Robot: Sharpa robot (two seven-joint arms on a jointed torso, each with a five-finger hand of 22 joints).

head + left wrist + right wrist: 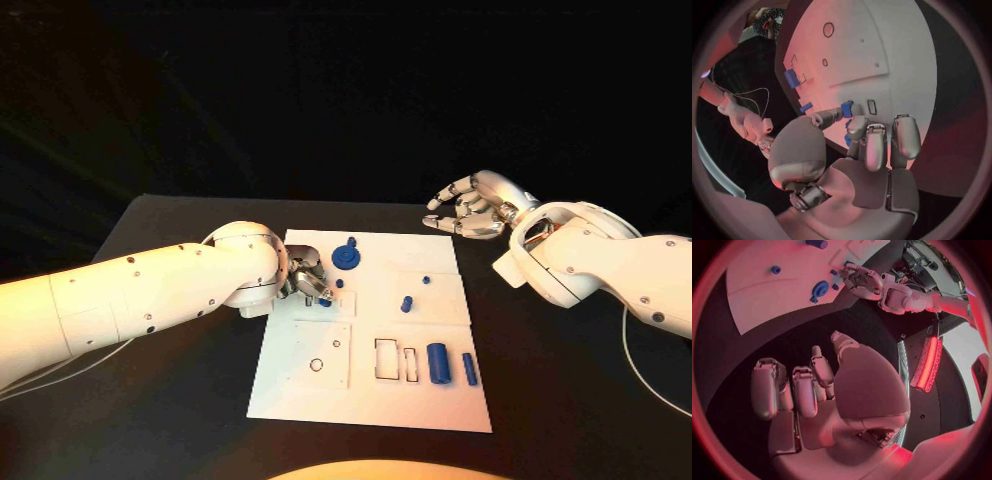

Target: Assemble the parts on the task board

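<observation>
Pinching a small blue part (847, 108) between thumb and fingertips, left hand (307, 277) low over the task board (433, 400) near its left edge. Right hand (472, 207) off the board's far right corner, fingers loosely curled, holding nothing. Other blue parts (437, 363) on the board.

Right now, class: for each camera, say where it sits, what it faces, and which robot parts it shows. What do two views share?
Head view: on the head, looking down at the board; both arms.
Left wrist view: behind the left hand, facing the board; its fingers by a part.
Right wrist view: behind the right hand, over the table.
Shared: all see the board.
</observation>
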